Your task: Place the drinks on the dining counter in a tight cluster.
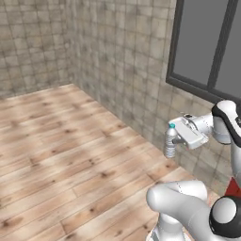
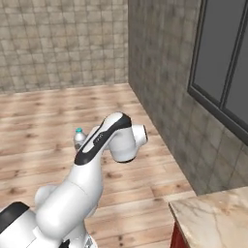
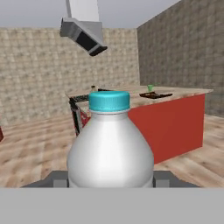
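now the gripper grips the water bottle (upright) above the floor

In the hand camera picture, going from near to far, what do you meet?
Water bottle held in the hand → red-based dining counter → green cup on its top → tiled back wall.
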